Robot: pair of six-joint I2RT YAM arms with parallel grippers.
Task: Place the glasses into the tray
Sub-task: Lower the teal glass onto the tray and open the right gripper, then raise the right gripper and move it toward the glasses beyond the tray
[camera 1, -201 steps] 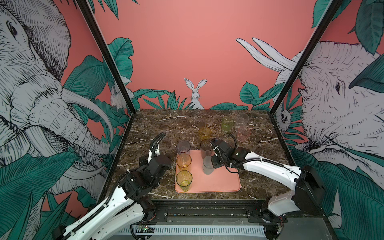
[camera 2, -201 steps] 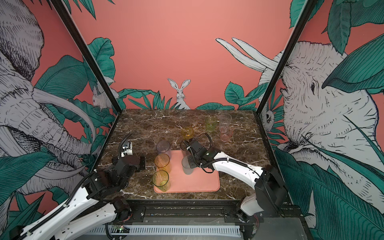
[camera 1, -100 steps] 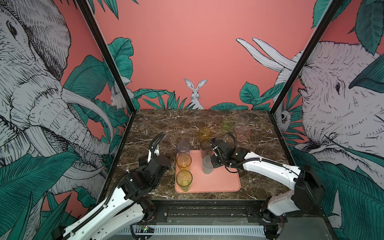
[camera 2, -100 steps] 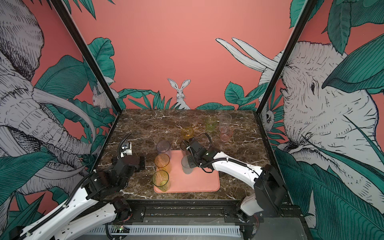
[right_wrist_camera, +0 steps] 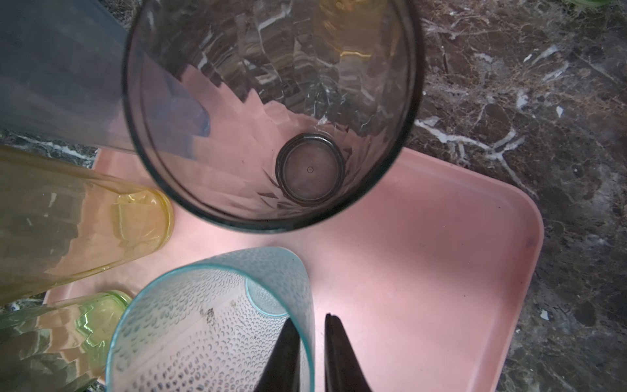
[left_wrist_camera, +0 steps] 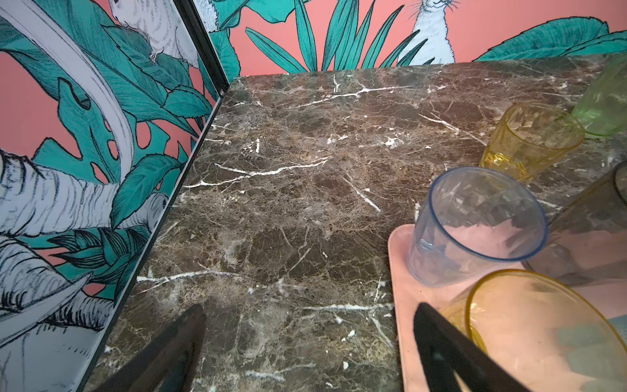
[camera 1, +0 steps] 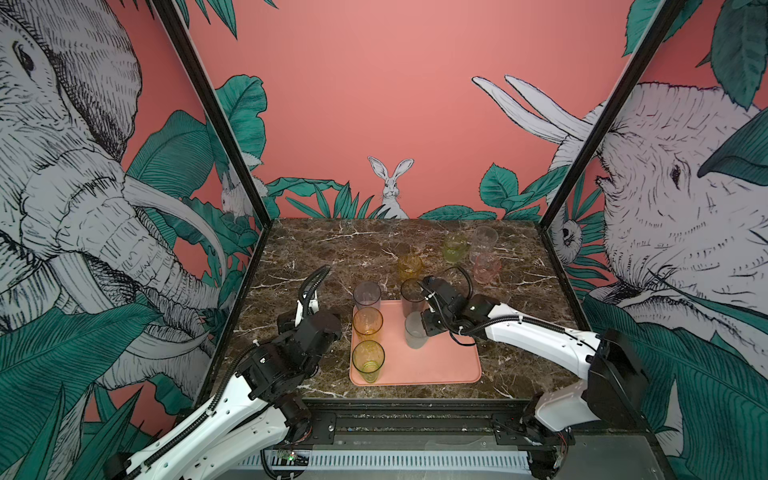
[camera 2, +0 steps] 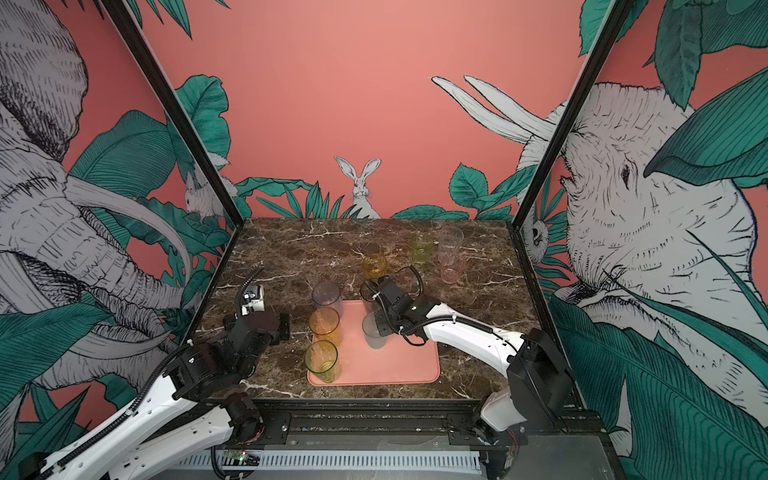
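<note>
The salmon-pink tray (camera 1: 436, 361) lies at the near edge of the marble desk (camera 1: 332, 249), about midway along it. Five glasses stand upright in it. Along its left edge, from far corner to near corner, are a pale blue-grey tumbler (camera 1: 367, 296), a tall amber tumbler (camera 1: 368, 323) and a yellow-green tumbler (camera 1: 368, 360). A smoky grey tumbler (camera 1: 411, 300) stands at the middle of the far edge. A frosted teal tumbler (camera 1: 414, 337) stands near the tray's centre.

The right gripper (right_wrist_camera: 308, 319) straddles the rim of the frosted teal tumbler, one finger inside and one outside. Its jaws are only a crack apart. A sliver of tray shows between the outer finger and the wall, so the hold looks slack, not clamped.

The left gripper (left_wrist_camera: 305, 336) hangs over bare desk just beside the tray's left edge, jaws spread wide, holding nothing.

Four more glasses stand on the desk toward its far right corner: a short amber glass (camera 1: 410, 267), a short green glass (camera 1: 455, 248), a tall clear glass (camera 1: 484, 240) and a short pink glass (camera 1: 487, 269).
</note>
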